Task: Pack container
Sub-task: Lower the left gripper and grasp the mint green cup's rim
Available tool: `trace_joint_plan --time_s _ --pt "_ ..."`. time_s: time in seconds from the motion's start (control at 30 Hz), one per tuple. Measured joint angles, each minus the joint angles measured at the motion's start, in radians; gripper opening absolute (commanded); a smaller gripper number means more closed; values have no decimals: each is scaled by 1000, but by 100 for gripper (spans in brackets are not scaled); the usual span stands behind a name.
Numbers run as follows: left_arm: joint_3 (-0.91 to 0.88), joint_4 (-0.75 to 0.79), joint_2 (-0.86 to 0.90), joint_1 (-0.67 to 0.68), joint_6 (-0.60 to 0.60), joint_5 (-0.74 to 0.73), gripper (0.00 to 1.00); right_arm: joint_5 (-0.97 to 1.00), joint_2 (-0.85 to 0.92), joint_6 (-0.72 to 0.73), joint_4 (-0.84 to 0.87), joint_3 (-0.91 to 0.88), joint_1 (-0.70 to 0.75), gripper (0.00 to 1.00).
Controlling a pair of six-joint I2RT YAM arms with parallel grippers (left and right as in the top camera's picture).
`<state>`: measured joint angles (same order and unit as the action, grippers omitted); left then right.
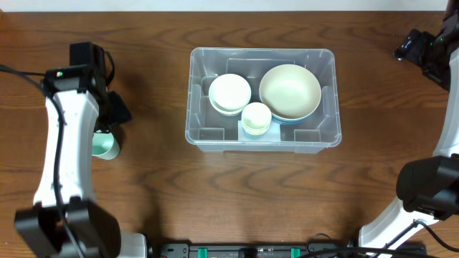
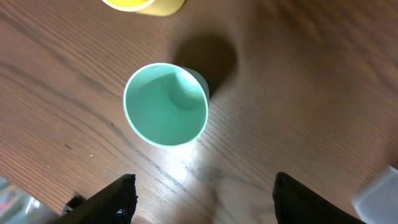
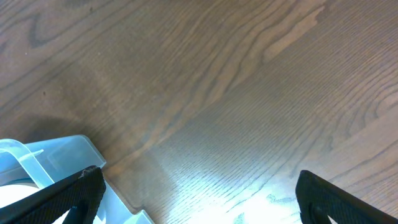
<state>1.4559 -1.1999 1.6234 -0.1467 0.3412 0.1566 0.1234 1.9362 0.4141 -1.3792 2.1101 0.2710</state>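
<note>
On the bench [image 1: 165, 193], centred, the clear, rounded-corner container [image 1: 262, 144] holds three pale bowls [image 1: 290, 91], bare wood around every edge. Left fingers [image 2: 118, 199] gape wide above a teal cup [image 2: 166, 104]; right fingers [image 3: 68, 196], even wider, hang beyond the container's far-right corner.

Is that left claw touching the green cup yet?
Apart. Left wrist view: bare wood separates the green cup from the open left gripper.
</note>
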Motion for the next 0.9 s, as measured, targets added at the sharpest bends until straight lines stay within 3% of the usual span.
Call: trace_joint_plan --time_s 0.4,0.9 --pt "-4 81 182 -5 22 -22 71 0 0 0 0 0 0 99" --pt "-27 148 192 -51 30 -23 69 0 0 0 0 0 0 99"
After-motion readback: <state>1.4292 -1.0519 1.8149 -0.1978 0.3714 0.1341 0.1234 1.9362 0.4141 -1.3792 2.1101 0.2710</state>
